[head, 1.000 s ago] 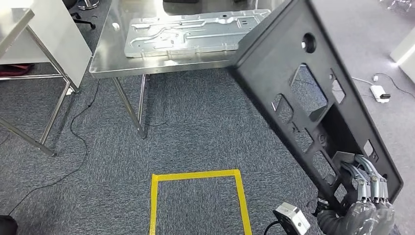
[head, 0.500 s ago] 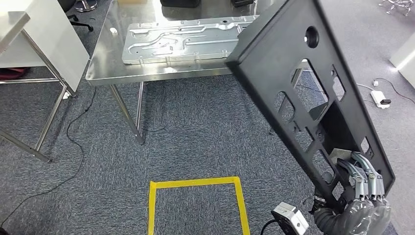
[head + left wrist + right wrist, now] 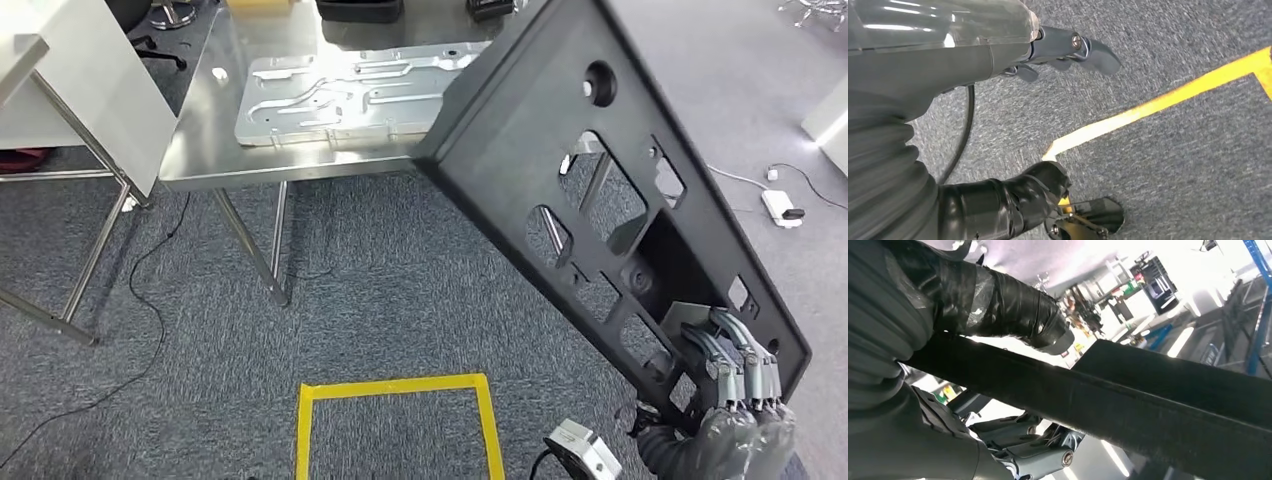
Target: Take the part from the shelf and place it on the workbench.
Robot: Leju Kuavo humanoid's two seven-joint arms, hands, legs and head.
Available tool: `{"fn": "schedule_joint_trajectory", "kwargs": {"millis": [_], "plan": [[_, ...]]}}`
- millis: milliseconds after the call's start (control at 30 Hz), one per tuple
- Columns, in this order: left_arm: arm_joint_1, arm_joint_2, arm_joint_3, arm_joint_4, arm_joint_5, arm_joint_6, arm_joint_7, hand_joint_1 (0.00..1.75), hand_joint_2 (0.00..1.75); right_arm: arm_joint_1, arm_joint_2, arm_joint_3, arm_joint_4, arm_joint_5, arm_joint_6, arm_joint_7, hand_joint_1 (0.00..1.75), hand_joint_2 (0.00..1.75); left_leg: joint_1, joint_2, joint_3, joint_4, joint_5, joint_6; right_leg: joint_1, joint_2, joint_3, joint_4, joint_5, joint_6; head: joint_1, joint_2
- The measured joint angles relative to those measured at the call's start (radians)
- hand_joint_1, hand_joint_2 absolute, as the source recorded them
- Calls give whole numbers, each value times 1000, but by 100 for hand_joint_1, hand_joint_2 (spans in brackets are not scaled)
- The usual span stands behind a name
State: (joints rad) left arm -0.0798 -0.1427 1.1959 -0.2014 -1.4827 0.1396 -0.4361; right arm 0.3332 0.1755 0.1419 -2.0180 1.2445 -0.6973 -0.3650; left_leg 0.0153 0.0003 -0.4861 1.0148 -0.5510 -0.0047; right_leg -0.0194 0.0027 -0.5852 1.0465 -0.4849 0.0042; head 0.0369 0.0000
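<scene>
A large flat black plastic panel [image 3: 600, 190], pierced with cut-outs, is carried tilted, its upper end overlapping the near edge of a shiny stainless-steel workbench [image 3: 290, 165] and its lower end well short of the bench, close to the robot. The right hand [image 3: 735, 385] grasps that lower end, fingers [image 3: 745, 365] hooked over the edge, thumb [image 3: 1013, 315] pressed against the opposite face in the right wrist view.

The likely trouble: held by one end only, the long panel could swing or twist in the grip, and its leading corner could strike the bench edge or scrape the grey pressed sheet-metal plate [image 3: 340, 95] already lying on the bench. Setting it down on that plate might leave it rocking or sliding off.

The left hand [image 3: 1068, 50] hangs over grey carpet by a yellow tape line [image 3: 1158, 102], far from the bench, holding nothing; its fingers are spread open.
</scene>
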Motion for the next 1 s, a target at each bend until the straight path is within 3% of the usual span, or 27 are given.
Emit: {"fn": "schedule_joint_trajectory", "kwargs": {"millis": [67,133,167,200,233,300,367,433,533,567,667,700,733,800,867,1000], "plan": [[-1,0,-2,0,-2,-1,0,0,175,-6,0,0,0,4,0,3,175,175,2,0,-36,77,-35,-7,-3,-2,14,-9,-5,-12,-2,0],[0,0,-6,0,-3,-2,-1,0,175,-15,0,0,2,9,0,6,175,175,2,0,-120,217,-80,-11,0,-4,24,-10,-14,-21,-3,0],[1,0,-8,0,-4,-2,-1,0,175,-18,0,0,4,11,0,8,175,175,2,0,-160,271,-86,-11,2,-3,30,-10,-19,-24,-3,0],[3,0,-9,0,-4,-2,-1,0,175,-21,0,0,7,12,0,13,175,175,2,0,-184,291,-70,-10,4,-2,38,-10,-25,-25,-3,0],[4,1,-10,0,-4,-2,-1,0,175,-25,-1,0,9,13,0,21,175,175,2,0,-189,270,-34,-8,5,0,47,-10,-31,-24,-3,0],[6,2,-11,0,-4,-2,-1,0,175,-33,-4,3,14,15,0,43,175,175,0,0,-157,149,61,4,6,3,67,-11,-45,-22,-3,0],[4,3,-12,0,-5,-2,-1,0,175,-43,-8,8,19,18,0,58,175,175,-7,0,-122,54,99,14,9,4,74,-11,-57,-12,-3,0],[1,3,-14,0,-5,-3,-1,0,175,-53,-14,17,26,21,0,67,175,175,-13,0,-111,30,90,20,9,4,76,-17,-62,-1,-4,0],[2,2,-15,0,-7,-5,-1,0,175,-68,-25,29,37,24,0,79,175,175,-5,0,-93,5,92,35,8,1,75,1,-77,15,-3,0],[3,2,-15,0,-8,-6,-1,0,175,-73,-29,33,41,24,0,82,175,175,-2,1,-85,-3,93,41,8,0,56,41,-96,19,-2,0],[3,3,-15,0,-8,-8,-1,0,175,-83,-44,43,53,25,0,89,175,175,-3,1,-69,-7,81,52,4,0,-59,227,-158,30,-1,0],[3,3,-15,0,-8,-9,-1,0,175,-84,-48,46,58,25,0,90,175,175,-3,0,-62,-7,75,52,2,0,-85,255,-151,32,-1,0],[3,3,-15,0,-8,-10,-1,0,175,-86,-51,49,62,26,0,92,175,175,-2,-2,-53,-7,68,50,0,-1,-91,243,-121,33,-1,0],[4,2,-15,0,-10,-11,-2,0,175,-91,-57,55,69,27,0,96,175,175,-2,-4,-33,-7,52,44,-3,-2,-59,129,-29,31,-1,0],[4,2,-16,0,-12,-12,-2,0,175,-100,-64,63,75,28,0,100,175,175,-6,-5,-21,-5,37,32,1,-3,-17,25,21,22,-2,0],[-2,2,-16,0,-14,-13,-4,0,175,-110,-71,78,83,30,0,107,175,175,-6,-3,-12,-5,22,9,4,0,2,-8,10,-1,-4,0]]}}
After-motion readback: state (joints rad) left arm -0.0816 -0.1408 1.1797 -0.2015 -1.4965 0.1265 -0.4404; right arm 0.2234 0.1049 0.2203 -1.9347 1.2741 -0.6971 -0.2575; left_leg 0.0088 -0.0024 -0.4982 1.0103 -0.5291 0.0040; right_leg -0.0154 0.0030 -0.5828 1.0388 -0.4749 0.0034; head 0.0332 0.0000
